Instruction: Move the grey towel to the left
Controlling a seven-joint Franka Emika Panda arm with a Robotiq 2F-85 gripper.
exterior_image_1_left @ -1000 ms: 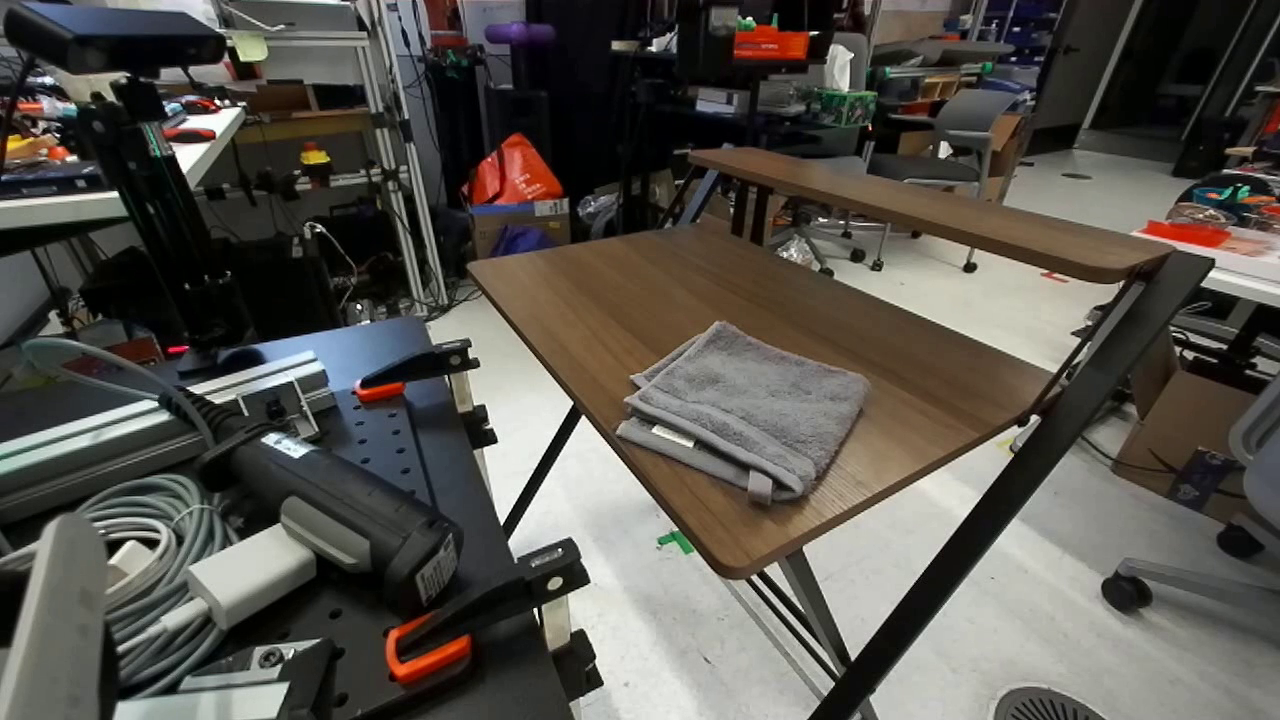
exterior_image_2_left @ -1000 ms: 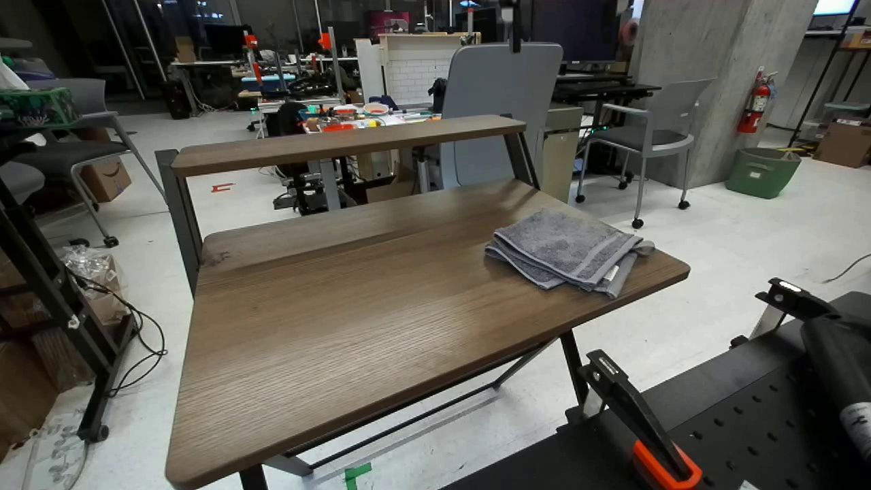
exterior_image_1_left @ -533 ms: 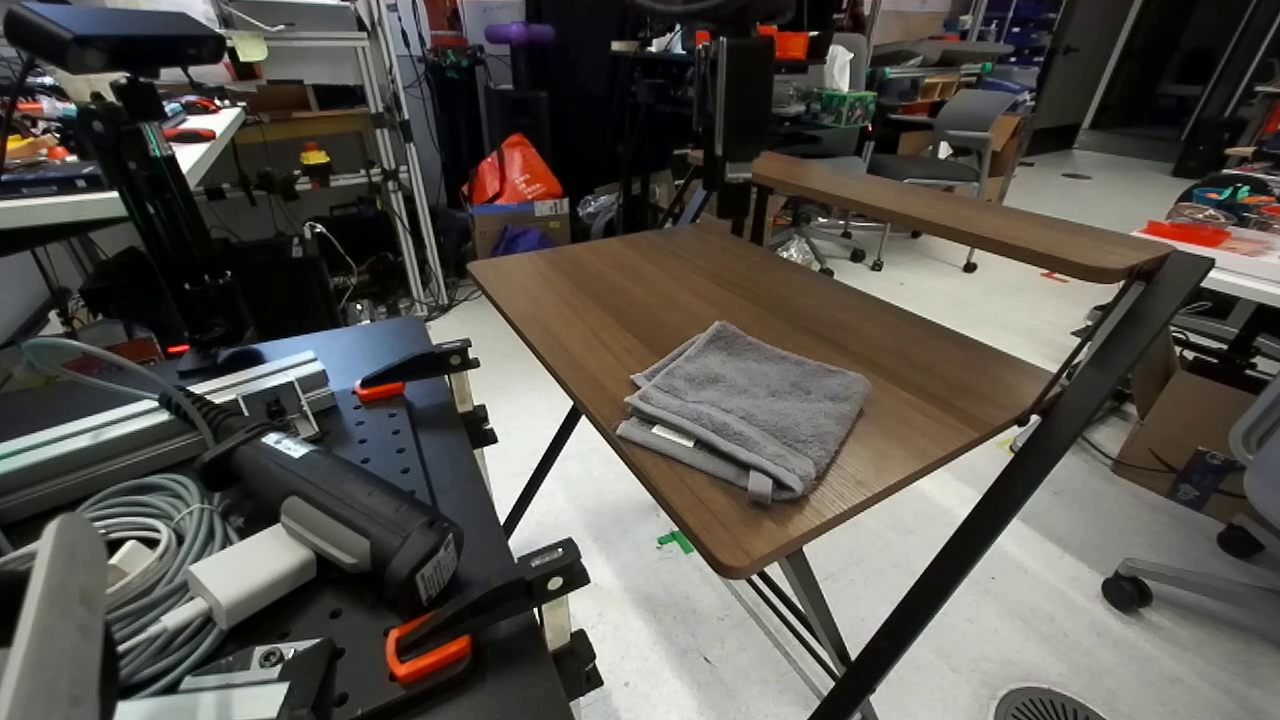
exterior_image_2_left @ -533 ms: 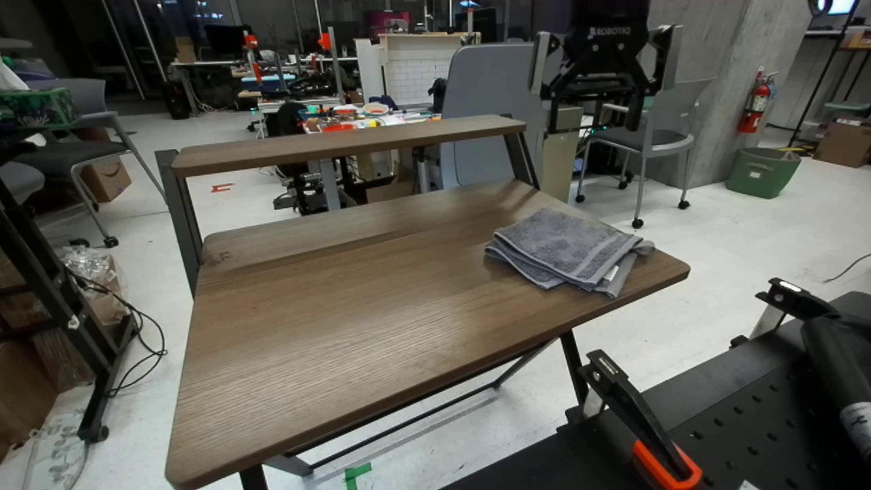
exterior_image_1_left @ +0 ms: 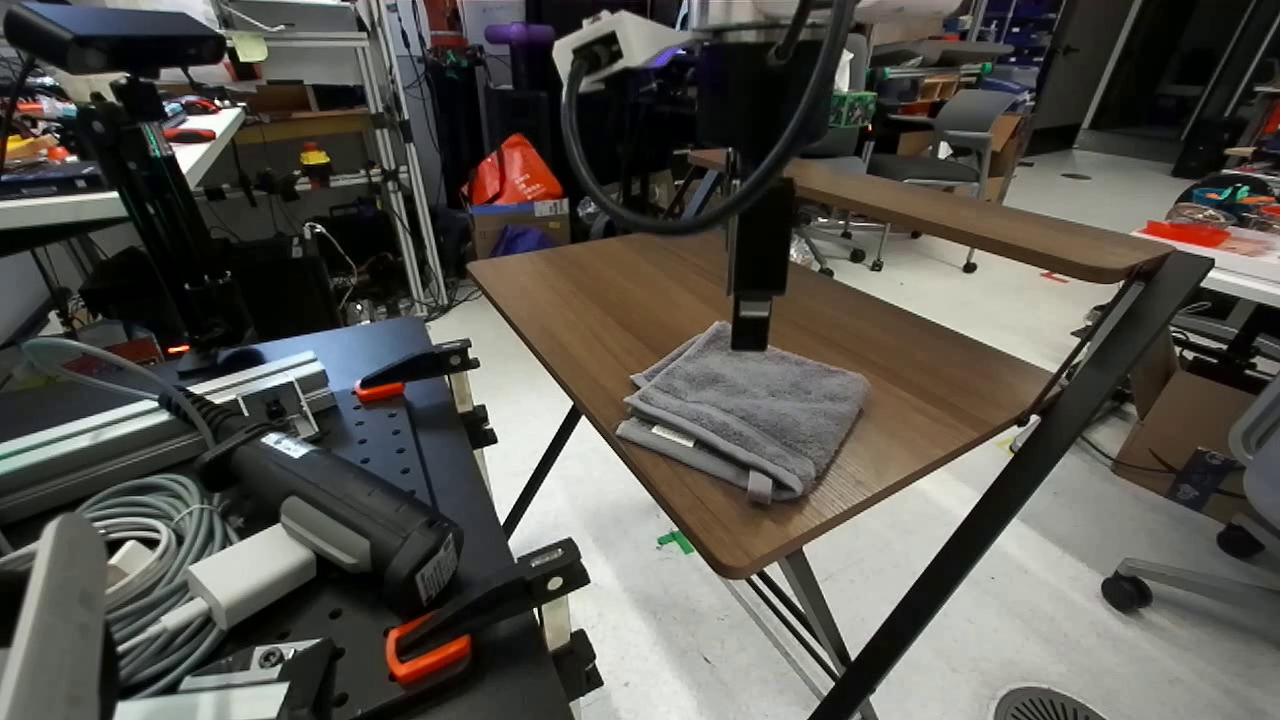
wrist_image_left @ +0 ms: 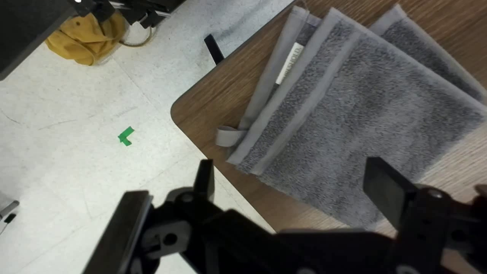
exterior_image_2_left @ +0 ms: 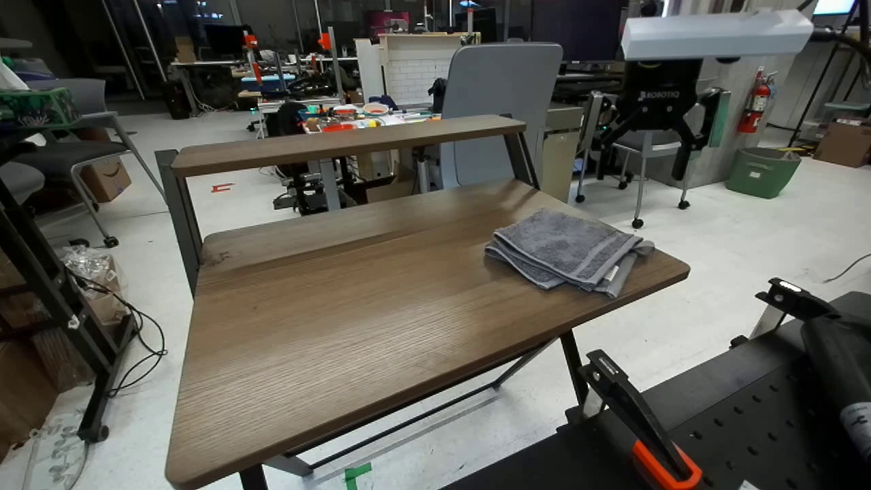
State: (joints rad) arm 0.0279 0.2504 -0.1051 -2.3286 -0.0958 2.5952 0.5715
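The grey towel [exterior_image_1_left: 760, 405] lies folded near a corner of the brown wooden table [exterior_image_1_left: 590, 285], with a loop and a white label along one edge. It also shows in an exterior view [exterior_image_2_left: 565, 246] and fills much of the wrist view [wrist_image_left: 365, 110]. My gripper [exterior_image_1_left: 751, 325] is open and empty, pointing down above the table; in an exterior view [exterior_image_2_left: 642, 163] its fingers are spread and apart from the towel. In the wrist view [wrist_image_left: 293, 176] one finger overlaps the towel and the other overlaps the floor past the table edge.
A raised wooden shelf [exterior_image_2_left: 354, 141] runs along one long side of the table. A black cart top [exterior_image_1_left: 395, 450] with clamps, cables and a dark handheld tool stands beside the table. A grey chair [exterior_image_2_left: 646, 139] stands on the floor behind the gripper.
The arm and gripper have come into view from above and moved down over the towel's area, shifting right in an exterior view over the last half second. The towel has not moved.
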